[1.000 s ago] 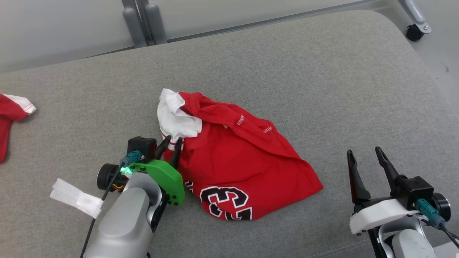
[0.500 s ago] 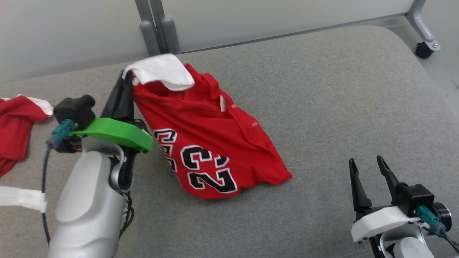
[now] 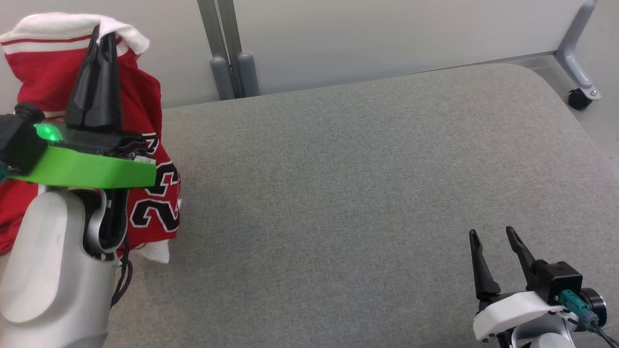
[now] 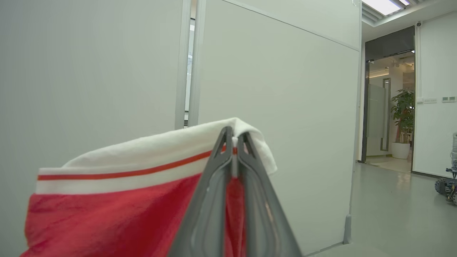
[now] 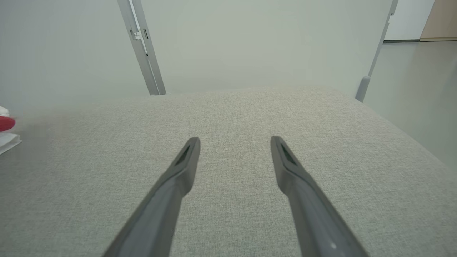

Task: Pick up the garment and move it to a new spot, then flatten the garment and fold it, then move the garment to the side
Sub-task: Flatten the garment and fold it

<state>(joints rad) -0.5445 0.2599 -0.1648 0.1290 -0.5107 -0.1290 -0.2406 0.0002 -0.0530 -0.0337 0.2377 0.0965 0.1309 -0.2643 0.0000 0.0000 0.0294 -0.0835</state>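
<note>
While your left gripper (image 3: 105, 33) stands high at ten o'clock in the head view, its two dark fingers are pressed tight together on the white, red-striped edge of the shirt (image 3: 38, 77). That red shirt hangs from the pinch and drapes down toward eight o'clock, with black-and-white numerals showing near nine o'clock. The green wrist plate (image 3: 82, 169) and the pale forearm (image 3: 53, 270) stand between the head camera and the shirt's lower half, so you cannot tell how much of it rests on the surface. A white scrap (image 3: 157, 252) pokes out under the hem; whether it belongs to the shirt is unclear.

Your right gripper (image 3: 491, 231) sits at five o'clock, fingers spread wide and holding nothing, low over the cushion (image 3: 338, 193) and well apart from the shirt.

The cushion is grey woven fabric with a rounded corner at two o'clock. Behind it, pale partition panels (image 3: 387, 34) meet at grey posts (image 3: 227, 48) near twelve o'clock, and a caster (image 3: 576, 99) stands on the floor (image 3: 604, 130) at two o'clock. Looking along the left wrist, you have a doorway (image 4: 389, 100) at three o'clock with a potted plant (image 4: 403, 114), and a small wheeled machine (image 4: 446, 185) at four o'clock.
</note>
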